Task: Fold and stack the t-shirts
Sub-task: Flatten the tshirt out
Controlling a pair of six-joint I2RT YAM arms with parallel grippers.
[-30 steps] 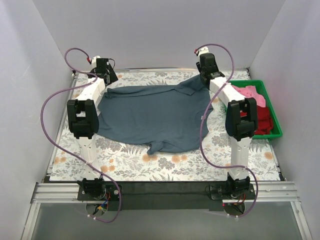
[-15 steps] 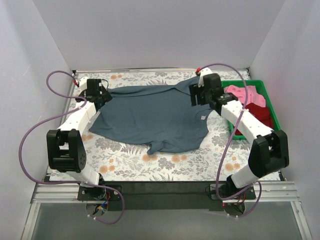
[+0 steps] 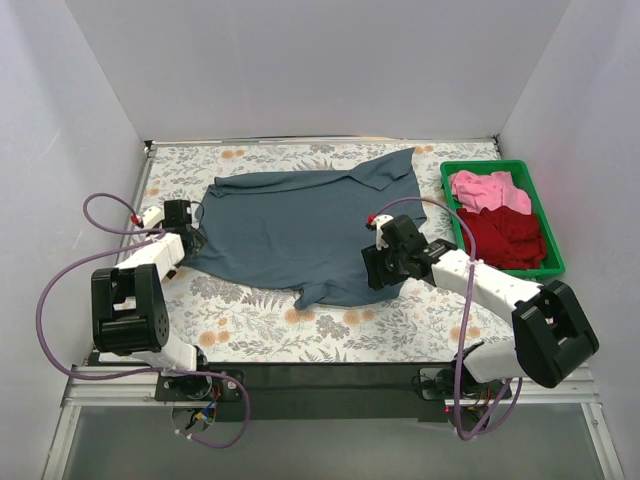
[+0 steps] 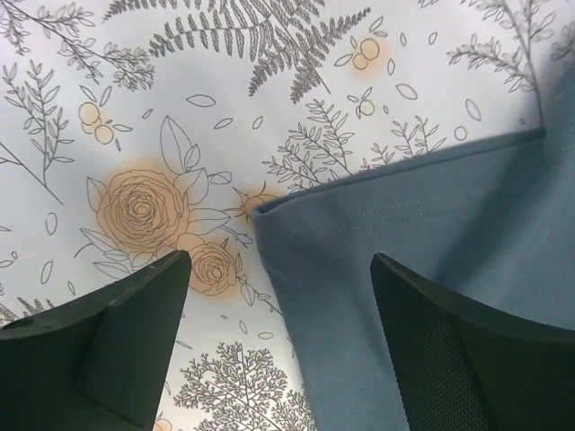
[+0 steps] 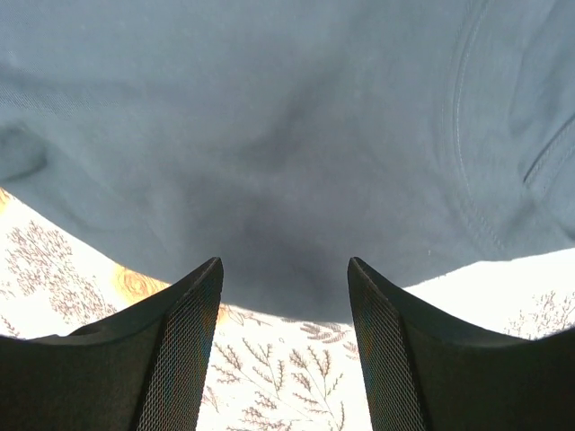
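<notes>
A large slate blue-grey t-shirt [image 3: 300,225] lies spread on the floral table, one sleeve bunched at its near edge. A pink t-shirt [image 3: 488,190] and a dark red t-shirt [image 3: 505,238] sit crumpled in the green bin [image 3: 553,258]. My left gripper [image 3: 188,243] hovers open at the shirt's near left corner; the left wrist view shows that hemmed corner [image 4: 359,224] between the spread fingers [image 4: 117,341]. My right gripper [image 3: 378,270] is open over the shirt's near right edge, and its wrist view shows the blue-grey cloth [image 5: 269,135] ahead of the empty fingers [image 5: 180,350].
White walls close in the table on three sides. The green bin stands at the right edge. Purple cables loop from both arms, the left one [image 3: 60,280] out over the left table edge. Bare floral cloth [image 3: 330,335] lies in front of the shirt.
Both arms have swung back from the shirt's far corners toward me, down to its near corners. The shirt's far right corner now lies flat, released.
</notes>
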